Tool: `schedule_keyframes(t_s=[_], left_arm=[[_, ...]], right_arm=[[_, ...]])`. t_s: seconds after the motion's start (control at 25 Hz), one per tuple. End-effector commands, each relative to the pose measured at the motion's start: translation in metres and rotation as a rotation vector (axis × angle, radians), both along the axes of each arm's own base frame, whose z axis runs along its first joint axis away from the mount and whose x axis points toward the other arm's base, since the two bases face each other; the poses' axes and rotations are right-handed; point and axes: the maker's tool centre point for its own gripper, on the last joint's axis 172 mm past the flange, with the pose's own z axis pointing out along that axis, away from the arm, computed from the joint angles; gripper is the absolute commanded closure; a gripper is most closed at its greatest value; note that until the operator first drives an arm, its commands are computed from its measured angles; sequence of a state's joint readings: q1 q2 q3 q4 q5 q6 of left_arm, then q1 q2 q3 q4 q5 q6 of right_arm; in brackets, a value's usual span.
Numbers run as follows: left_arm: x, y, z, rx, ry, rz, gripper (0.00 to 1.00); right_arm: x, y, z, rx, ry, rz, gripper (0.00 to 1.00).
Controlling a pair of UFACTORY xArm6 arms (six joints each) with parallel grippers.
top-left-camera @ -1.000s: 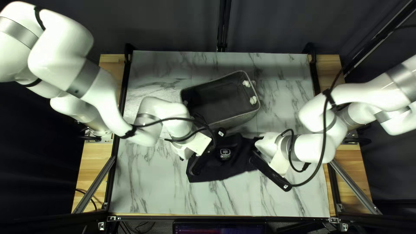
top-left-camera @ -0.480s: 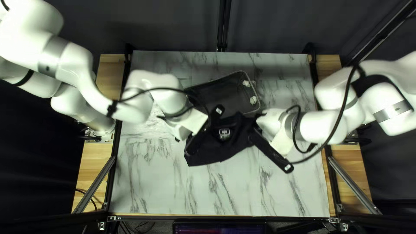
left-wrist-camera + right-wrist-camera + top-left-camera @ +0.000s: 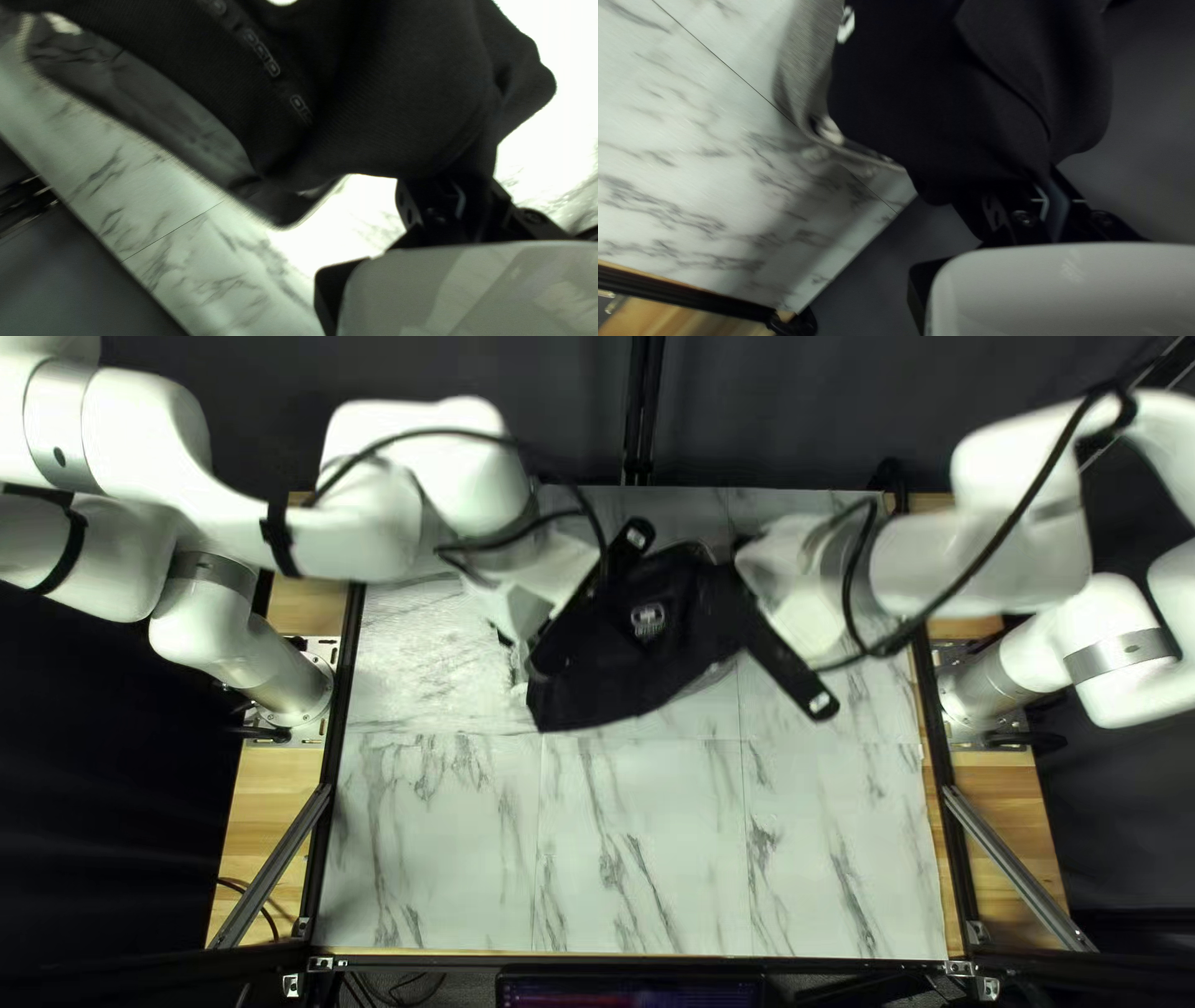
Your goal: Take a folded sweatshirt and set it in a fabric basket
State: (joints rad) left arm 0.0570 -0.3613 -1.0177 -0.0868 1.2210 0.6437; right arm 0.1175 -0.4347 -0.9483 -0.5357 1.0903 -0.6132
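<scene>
Sweatshirt (image 3: 623,672) held above basket (image 3: 806,62), table's (image 3: 641,846) 12 o'clock | left gripper (image 3: 458,186) pinching it at 9 o'clock, right gripper (image 3: 1049,193) at 3 | just carried 12-ward from mid-table | likely only lowering and release remain

The black sweatshirt (image 3: 647,666) hangs in loose folds above the basket (image 3: 806,62); that one's grey, sitting on the marbled table (image 3: 635,846), mostly hidden from above.

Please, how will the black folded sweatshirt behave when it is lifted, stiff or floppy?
The black cloth sweatshirt is probably floppy: it droops in rounded folds. It should not be fragile, as only soft fabric shows.
</scene>
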Motion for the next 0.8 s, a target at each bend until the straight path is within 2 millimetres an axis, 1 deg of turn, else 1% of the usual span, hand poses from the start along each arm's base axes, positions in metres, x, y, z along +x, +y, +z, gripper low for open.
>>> schedule_keyframes(t_s=[0.04, 0.16, 0.24, 0.32, 0.36, 0.52, 0.56, 0.6, 0.8], left_arm=[[-0.001, 0.025, 0.0, 0.009, -0.003, -0.001, 1.0], [-0.003, 0.039, -0.011, 0.004, -0.004, 0.0, 1.0], [-0.004, 0.052, -0.024, -0.001, -0.009, 0.002, 1.0], [-0.004, 0.057, -0.034, -0.005, -0.015, 0.002, 1.0], [-0.003, 0.058, -0.038, -0.006, -0.016, 0.002, 1.0], [0.005, 0.061, -0.07, -0.014, -0.023, 0.003, 1.0], [0.007, 0.061, -0.075, -0.014, -0.024, 0.004, 1.0], [0.008, 0.062, -0.088, -0.014, -0.026, 0.005, 1.0], [0.009, 0.062, -0.118, -0.019, -0.033, 0.012, 1.0]], right_arm=[[0.0, -0.03, -0.013, 0.008, -0.007, -0.006, 0.97], [0.0, -0.038, -0.03, 0.02, -0.011, -0.006, 0.97], [-0.001, -0.047, -0.046, 0.031, -0.014, -0.006, 0.97], [-0.002, -0.053, -0.056, 0.039, -0.017, -0.006, 0.98], [-0.003, -0.056, -0.06, 0.042, -0.017, -0.006, 0.97], [0.0, -0.065, -0.082, 0.06, -0.012, -0.004, 0.97], [0.001, -0.066, -0.086, 0.063, -0.012, -0.003, 0.97], [0.003, -0.067, -0.095, 0.067, -0.01, -0.001, 0.97], [0.006, -0.07, -0.119, 0.084, -0.003, 0.005, 0.97]])
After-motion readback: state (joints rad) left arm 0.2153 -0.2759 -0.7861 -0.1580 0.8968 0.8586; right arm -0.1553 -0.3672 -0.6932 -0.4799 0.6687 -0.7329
